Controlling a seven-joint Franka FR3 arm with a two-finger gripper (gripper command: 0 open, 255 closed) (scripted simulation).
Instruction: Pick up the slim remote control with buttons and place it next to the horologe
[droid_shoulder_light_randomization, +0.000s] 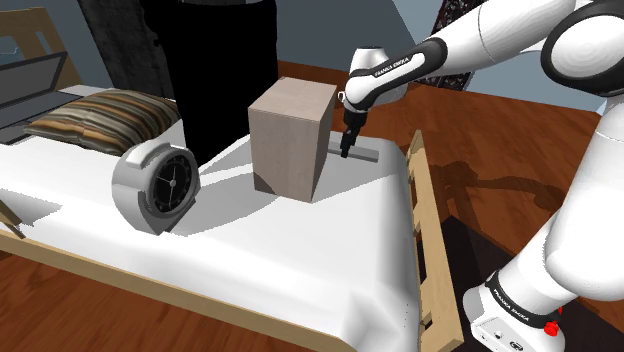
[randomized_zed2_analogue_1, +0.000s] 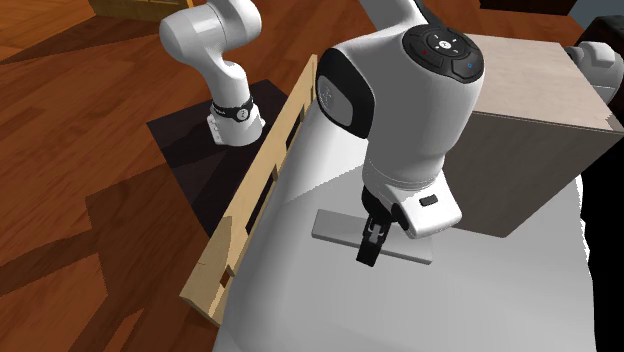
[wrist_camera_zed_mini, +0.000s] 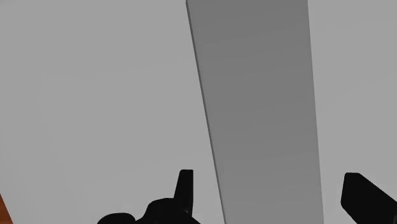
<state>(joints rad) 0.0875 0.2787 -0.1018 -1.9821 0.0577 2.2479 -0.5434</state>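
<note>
Two black fingers (randomized_zed2_analogue_1: 369, 245) spread wide astride the flat grey remote (wrist_camera_zed_mini: 261, 108), not touching it, on white bed (droid_shoulder_light_randomization: 300, 260), box (droid_shoulder_light_randomization: 290, 140) alongside

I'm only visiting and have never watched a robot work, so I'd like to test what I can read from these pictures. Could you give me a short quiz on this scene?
1. True or false: the fingers of the gripper stand apart, one on each side of the grey remote, without clasping it.
2. In the shoulder view, what stands between the remote and the clock? A) a lamp B) a tan box C) a stack of books
3. What surface does the remote lie on?

Key: 1 true; 2 B; 3 the white bed.
</note>
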